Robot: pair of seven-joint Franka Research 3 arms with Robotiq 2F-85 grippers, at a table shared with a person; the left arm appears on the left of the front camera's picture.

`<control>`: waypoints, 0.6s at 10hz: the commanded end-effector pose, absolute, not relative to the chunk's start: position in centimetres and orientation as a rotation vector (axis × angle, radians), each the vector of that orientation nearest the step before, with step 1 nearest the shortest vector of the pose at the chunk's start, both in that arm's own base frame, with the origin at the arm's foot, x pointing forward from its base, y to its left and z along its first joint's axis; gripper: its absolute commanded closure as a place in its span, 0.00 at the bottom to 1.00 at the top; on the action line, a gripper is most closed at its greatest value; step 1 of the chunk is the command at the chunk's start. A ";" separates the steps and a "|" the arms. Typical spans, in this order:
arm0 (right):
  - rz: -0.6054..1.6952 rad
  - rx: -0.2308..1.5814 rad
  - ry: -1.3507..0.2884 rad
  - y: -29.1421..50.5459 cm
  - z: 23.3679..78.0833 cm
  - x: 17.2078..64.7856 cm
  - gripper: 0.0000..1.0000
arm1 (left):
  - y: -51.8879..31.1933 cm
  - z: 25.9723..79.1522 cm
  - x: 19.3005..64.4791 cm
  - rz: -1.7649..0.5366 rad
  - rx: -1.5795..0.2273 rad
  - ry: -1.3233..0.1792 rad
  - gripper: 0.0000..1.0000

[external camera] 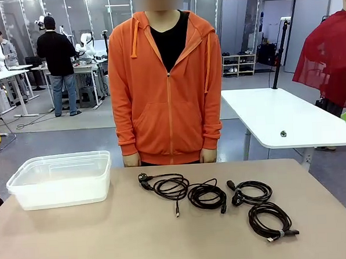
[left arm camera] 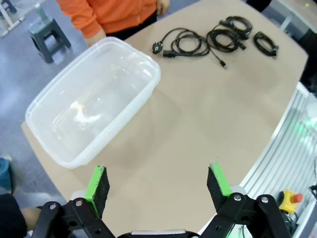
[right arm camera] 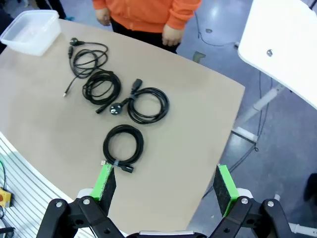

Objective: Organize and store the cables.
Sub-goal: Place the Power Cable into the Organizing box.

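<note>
Right claw hangs high over the near right corner of the table, jaws spread wide, green pads bare, nothing in them. Just ahead of it, at eleven o'clock, lies the near coil. It's a round loop of thin black cord, bound at its near edge by a pale tie, connectors poking out beside it. That's the right arm's pick, I'd say: it is the closest cable to either arm. The loop lies flat, so a pinch across the bundled strands at the tie looks the surest bite.

Past it, around twelve, comes the plug coil, its round power plug trailing toward nine. Then the third coil, tight and thick. Then the far coil, looser, one tail straying out. The four cables run in a slanted line over the matte tan top, from four o'clock up to the middle in the front view.

Left claw is likewise released and empty, hovering above the left edge. The tub sits at ten o'clock from it: clear glossy plastic, rounded corners, looks empty. The cables lie well apart from that claw, off at one o'clock. Nothing is stored yet.

At the far edge a person in an orange hoodie stands with hands down.
</note>
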State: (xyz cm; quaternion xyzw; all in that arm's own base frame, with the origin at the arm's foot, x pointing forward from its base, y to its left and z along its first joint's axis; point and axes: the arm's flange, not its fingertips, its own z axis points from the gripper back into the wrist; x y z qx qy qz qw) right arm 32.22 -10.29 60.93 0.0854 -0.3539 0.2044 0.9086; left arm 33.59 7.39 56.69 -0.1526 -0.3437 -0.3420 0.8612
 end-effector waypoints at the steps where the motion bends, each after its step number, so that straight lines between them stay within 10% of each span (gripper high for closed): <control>1: 0.378 0.150 -0.674 -10.7 61.7 32.9 0.00 | 8.3 56.8 32.3 -0.717 -0.337 -0.767 0.00; 6: 0.355 0.135 -0.695 -12.0 60.6 33.2 0.00 | 9.3 58.1 32.7 -0.680 -0.279 -0.749 0.00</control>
